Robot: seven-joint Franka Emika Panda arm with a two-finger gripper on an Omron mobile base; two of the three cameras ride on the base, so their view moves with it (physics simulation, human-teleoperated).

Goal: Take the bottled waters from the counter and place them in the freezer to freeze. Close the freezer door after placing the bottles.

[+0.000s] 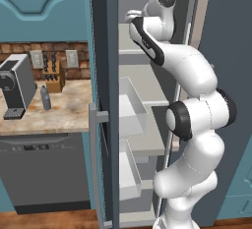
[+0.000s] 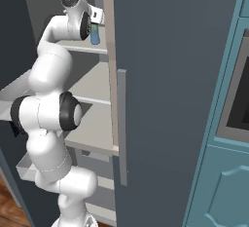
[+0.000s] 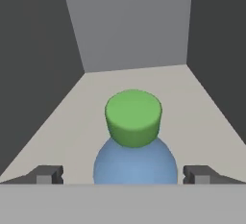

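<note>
**Set the first bottle down clean, then back straight out**

Left base view: your arm reaches high into the open freezer (image 1: 142, 100), hand at about 12 o'clock over an upper shelf. The grey-blue bottle (image 1: 45, 98) waits on the counter (image 1: 64, 115), at 3 o'clock of the coffee machine (image 1: 17, 85) and near the knife block (image 1: 53, 78). The freezer door (image 1: 106, 125) stands swung open between you and that counter, so plan your later retreat around its edge.

Right base view: the green-topped bottle (image 2: 94, 35) sits upright just under the hand, on or just above the upper shelf (image 2: 90, 48); contact is hard to judge here. Keep the wrist level so the bottle stays vertical.

Hand view: the gripper (image 3: 122, 175) has its fingertips (image 3: 48, 174) spread wide, well apart from the bottle's body at 6 o'clock, touching nothing. With the jaws this open, lift straight away from the cap before pulling back, and avoid sweeping sideways, which I judge could topple it.
</note>
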